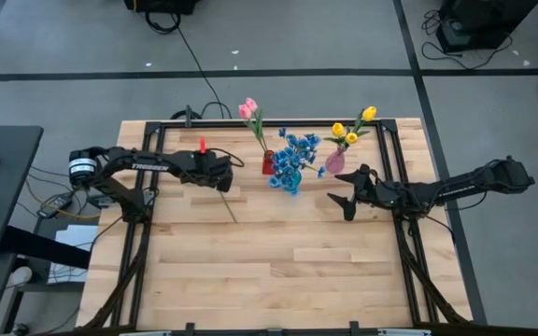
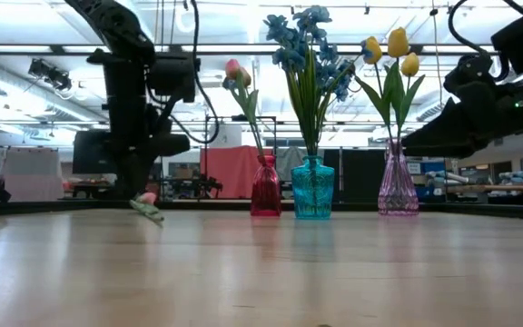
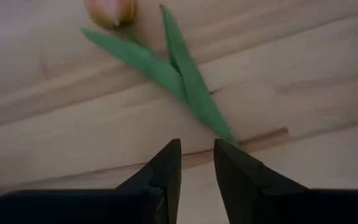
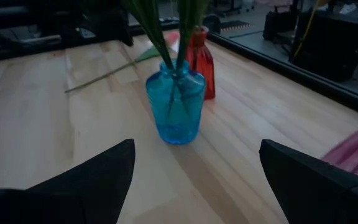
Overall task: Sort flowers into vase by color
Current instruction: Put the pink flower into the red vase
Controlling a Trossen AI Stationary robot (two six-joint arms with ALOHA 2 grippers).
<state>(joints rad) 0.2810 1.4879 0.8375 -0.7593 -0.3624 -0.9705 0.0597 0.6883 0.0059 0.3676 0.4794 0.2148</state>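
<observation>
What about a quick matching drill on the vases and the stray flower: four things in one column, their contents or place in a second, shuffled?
1. red vase
2. blue vase
3. pink vase
4. loose pink tulip

A. holds yellow tulips
B. lies flat on the table, under the left gripper
C. holds blue blooms
D. holds pink tulips

Pairs: 1-D, 2-C, 3-A, 4-B

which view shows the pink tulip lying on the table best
The left wrist view: the pink tulip with its leaves fills the picture. The low view shows it small and edge-on, the high view only its thin stem, and the right wrist view its stem beyond the blue vase.
</observation>
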